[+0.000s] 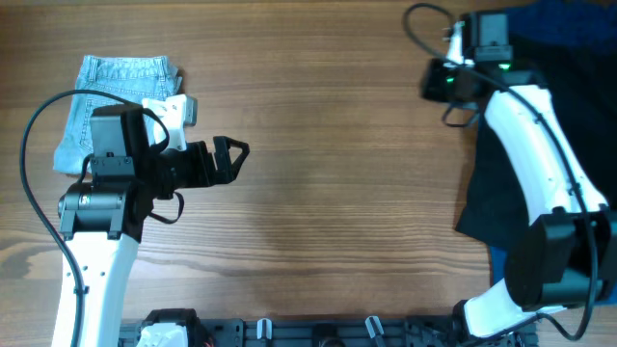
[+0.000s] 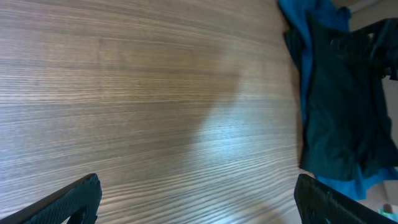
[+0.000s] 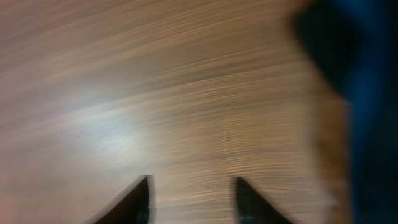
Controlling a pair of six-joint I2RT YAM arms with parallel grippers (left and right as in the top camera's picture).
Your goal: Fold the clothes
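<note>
Denim shorts (image 1: 116,96) lie at far left, seemingly folded already, partly under my left arm. Left gripper (image 1: 231,159) hangs wide and empty over the wooden table (image 1: 337,212). At the right edge, black shorts (image 1: 482,207) sit rumpled on the royal-blue garment (image 1: 559,19), both yet to be folded. Right gripper (image 3: 193,196), blurred, shows fingers partly apart, holding nothing.

Black shorts (image 1: 487,207), prob. rumpled, rt edge
</note>
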